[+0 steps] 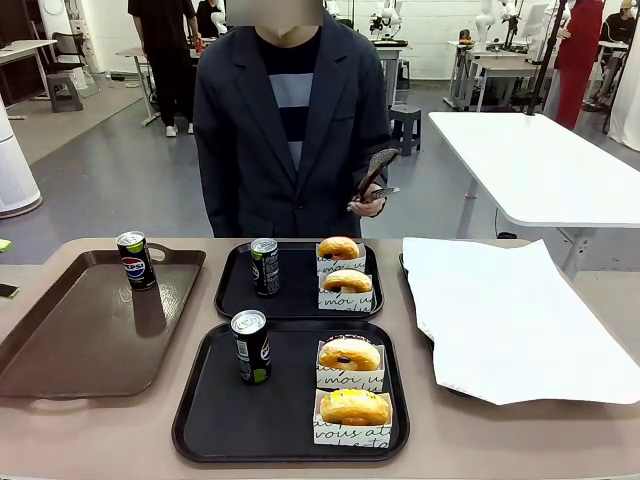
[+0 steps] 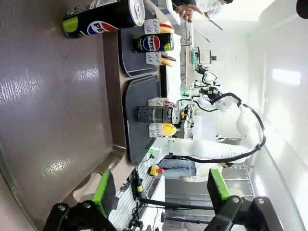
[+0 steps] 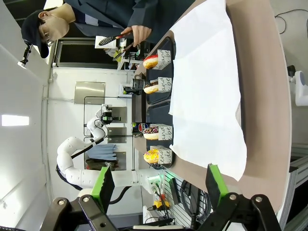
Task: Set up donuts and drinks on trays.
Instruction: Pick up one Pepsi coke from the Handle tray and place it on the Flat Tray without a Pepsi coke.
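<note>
On the surface [image 1: 60,440], beside the brown tray [image 1: 60,340] holding a spare can [image 1: 135,260], both black trays [image 1: 205,420] carry one can [image 1: 251,346] left of two donuts [image 1: 349,354], apparently ready to serve, well beyond both spread, empty pincers [image 2: 159,192] [image 3: 156,190].

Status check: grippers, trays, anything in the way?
Left gripper open, empty; right gripper open, empty. Both black trays hold one can, two donuts each. Spare Pepsi can on brown tray. Person's hand holding tongs.
</note>
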`<state>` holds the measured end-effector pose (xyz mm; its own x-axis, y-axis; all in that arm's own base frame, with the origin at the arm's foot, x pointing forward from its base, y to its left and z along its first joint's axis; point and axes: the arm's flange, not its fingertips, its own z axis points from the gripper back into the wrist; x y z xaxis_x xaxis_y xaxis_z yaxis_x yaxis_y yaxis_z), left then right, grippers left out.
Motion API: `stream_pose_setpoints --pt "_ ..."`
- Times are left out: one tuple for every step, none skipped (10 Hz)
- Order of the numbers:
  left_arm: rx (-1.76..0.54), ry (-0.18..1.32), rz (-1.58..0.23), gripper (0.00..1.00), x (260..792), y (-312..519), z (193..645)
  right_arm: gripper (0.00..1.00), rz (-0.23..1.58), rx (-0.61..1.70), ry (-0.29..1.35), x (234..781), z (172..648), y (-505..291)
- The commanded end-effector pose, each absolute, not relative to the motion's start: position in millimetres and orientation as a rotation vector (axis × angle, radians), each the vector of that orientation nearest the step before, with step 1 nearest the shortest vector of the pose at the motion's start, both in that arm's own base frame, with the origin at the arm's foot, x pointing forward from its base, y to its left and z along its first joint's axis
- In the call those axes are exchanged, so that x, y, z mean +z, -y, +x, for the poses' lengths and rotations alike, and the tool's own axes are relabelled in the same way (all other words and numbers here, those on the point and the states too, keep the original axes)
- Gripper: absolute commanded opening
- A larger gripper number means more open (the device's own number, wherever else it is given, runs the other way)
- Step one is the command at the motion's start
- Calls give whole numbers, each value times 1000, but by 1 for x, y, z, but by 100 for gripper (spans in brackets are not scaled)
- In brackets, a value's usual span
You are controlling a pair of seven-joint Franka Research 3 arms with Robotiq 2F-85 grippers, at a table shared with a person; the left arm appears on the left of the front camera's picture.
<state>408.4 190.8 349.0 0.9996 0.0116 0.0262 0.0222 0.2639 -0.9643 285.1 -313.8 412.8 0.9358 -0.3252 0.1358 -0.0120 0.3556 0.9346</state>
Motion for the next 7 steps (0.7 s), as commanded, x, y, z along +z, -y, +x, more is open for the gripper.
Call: stream_pose_setpoints --pt "12 17 -1316 100 352 -191 407 100 1203 -201 327 413 285 313" --pt "12 17 -1316 100 352 -191 407 100 1203 -201 327 413 285 313" --pt "12 17 -1316 100 352 -191 407 100 1203 -201 327 413 285 313" --pt "12 17 -1316 100 352 -191 407 100 1203 -201 327 413 285 313" --pt "12 17 -1316 100 352 -191 407 100 1203 -201 327 413 285 313" --pt "12 17 -1316 100 352 -191 407 100 1203 -201 327 413 285 313" --pt "12 17 -1316 100 352 -191 407 100 1203 -201 327 413 285 313"
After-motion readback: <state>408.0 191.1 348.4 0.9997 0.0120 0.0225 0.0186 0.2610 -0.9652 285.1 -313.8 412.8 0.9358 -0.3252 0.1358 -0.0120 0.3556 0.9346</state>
